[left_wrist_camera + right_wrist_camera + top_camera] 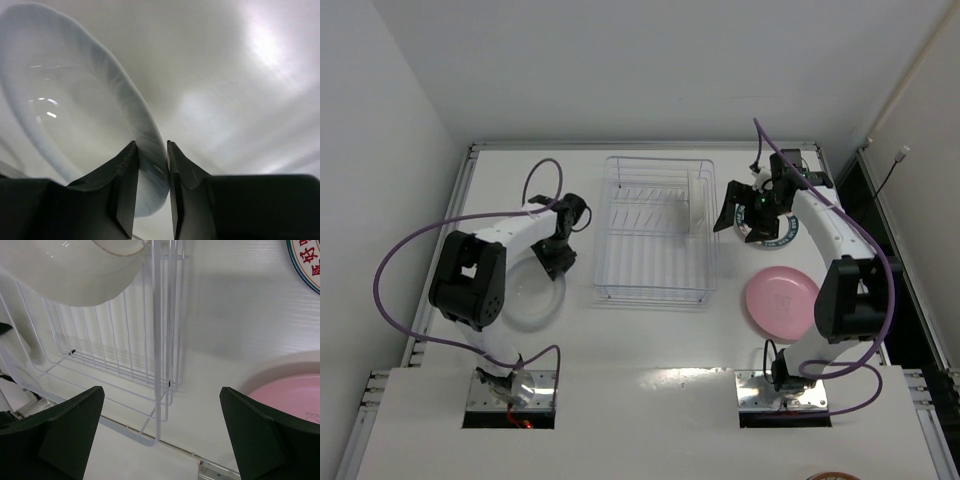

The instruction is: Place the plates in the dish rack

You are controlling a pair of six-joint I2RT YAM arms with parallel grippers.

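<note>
Grasp step: left gripper (151, 150) pinches the round clear glass plate (75, 100) by its rim; next, lift and carry it rightward to the white wire dish rack (652, 293).

Four plates (525, 297) (791, 236) (780, 302) — one dish rack (650, 255) — two arms (470, 272) (848, 292).

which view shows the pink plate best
Top external: nearly the whole pink plate shows, round and flat, seen from above. Right wrist catches only one curved section at its lower right corner. Left wrist shows none of it.
</note>
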